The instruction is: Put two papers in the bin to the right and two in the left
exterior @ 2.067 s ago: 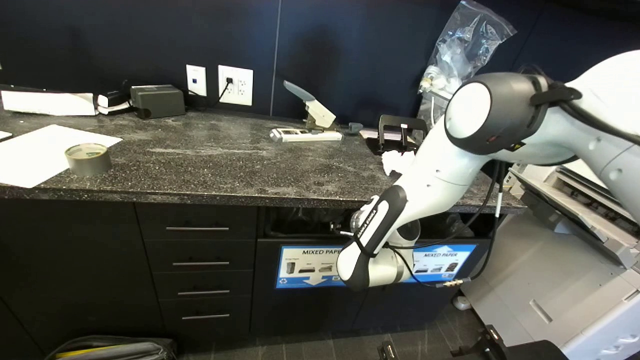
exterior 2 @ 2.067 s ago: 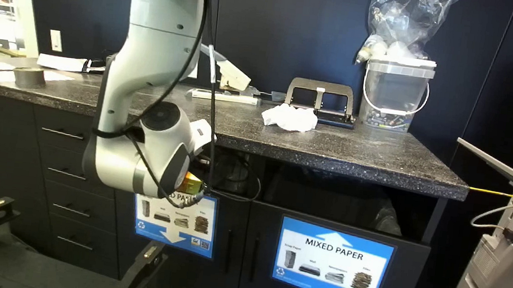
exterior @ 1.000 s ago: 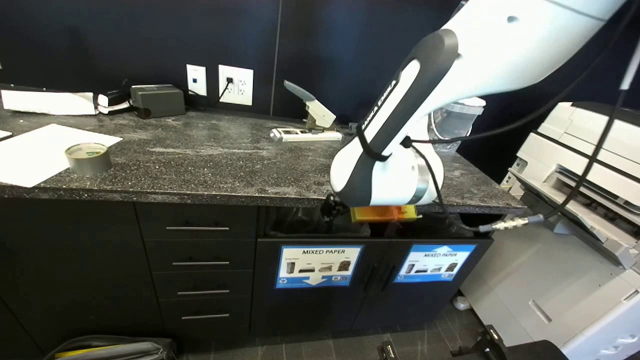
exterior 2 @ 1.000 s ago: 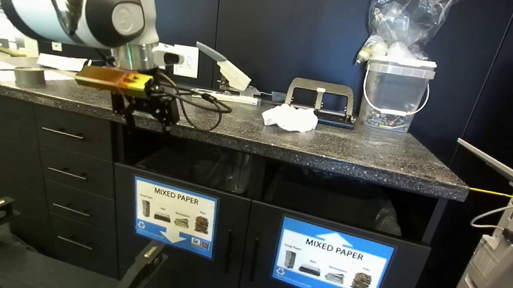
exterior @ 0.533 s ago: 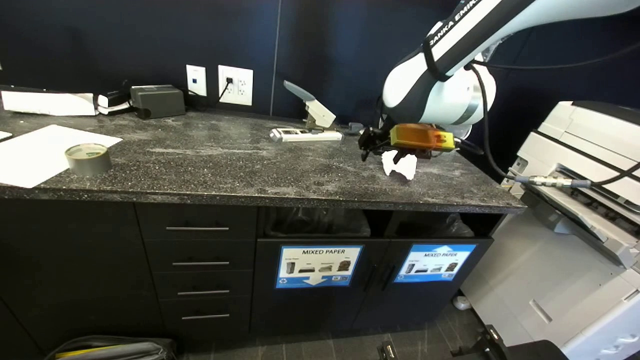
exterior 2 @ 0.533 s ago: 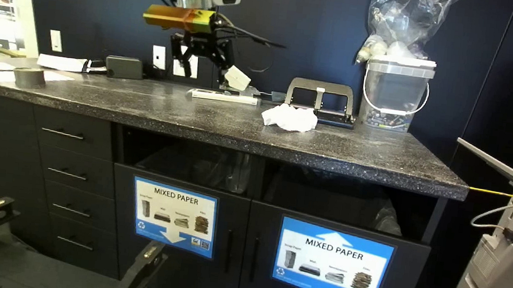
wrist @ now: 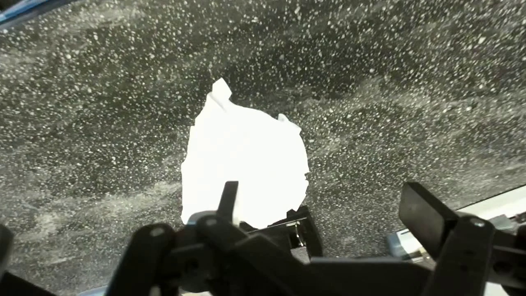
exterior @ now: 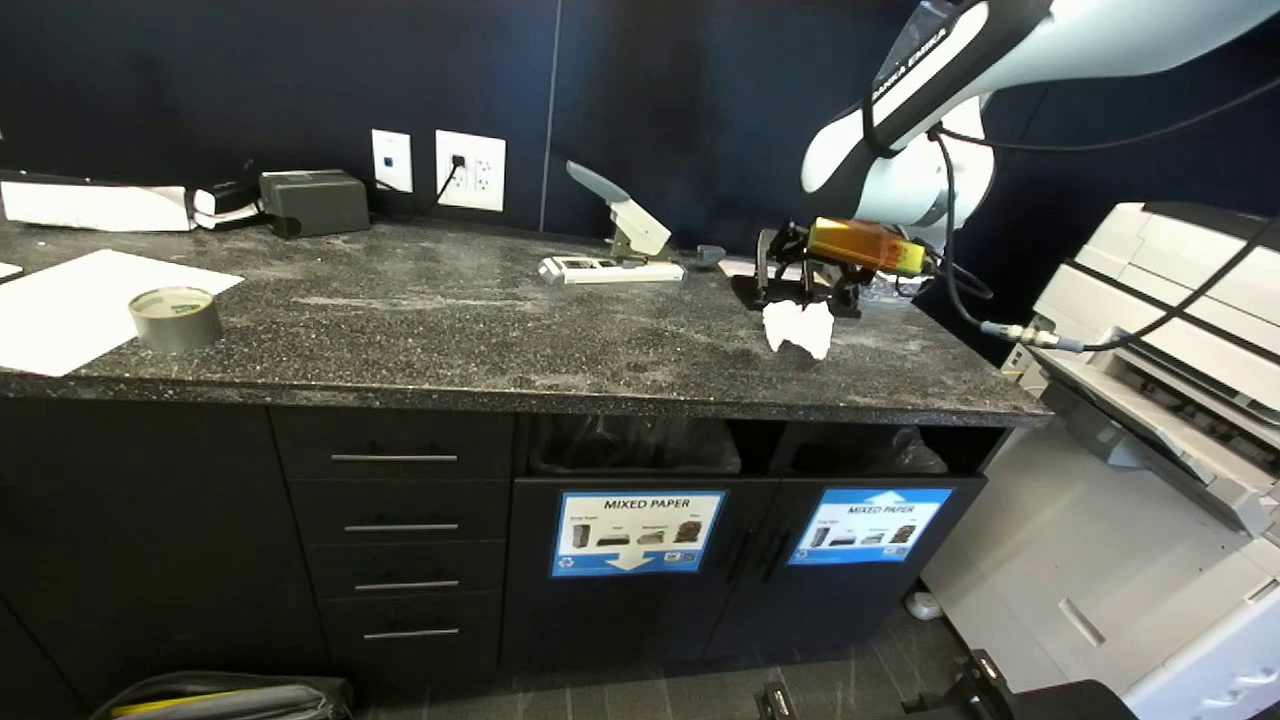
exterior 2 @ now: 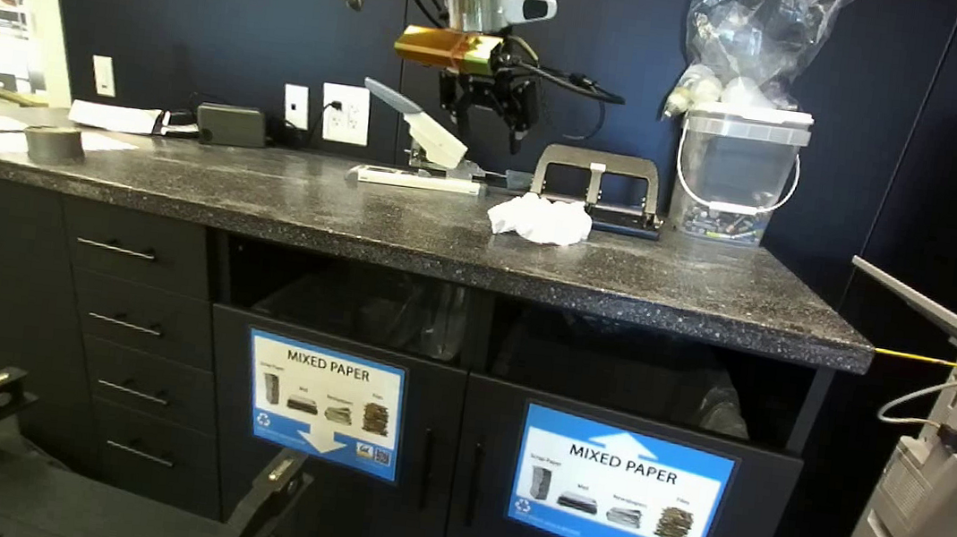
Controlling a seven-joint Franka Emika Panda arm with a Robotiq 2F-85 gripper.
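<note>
Nearer the paper [exterior 2: 540,221] now, the gripper [exterior 2: 488,136] gapes

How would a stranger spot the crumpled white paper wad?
Find the dark speckled countertop, then its end beside the off-white printer. There, in front of a dark grey, frame-shaped hole punch, lies the paper wad. It's white, unlike the punch, and lumpy, unlike the flat white paper sheet.

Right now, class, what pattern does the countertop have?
The countertop is dark with pale speckles and cloudy streaks; the wrist view shows this best.
</note>
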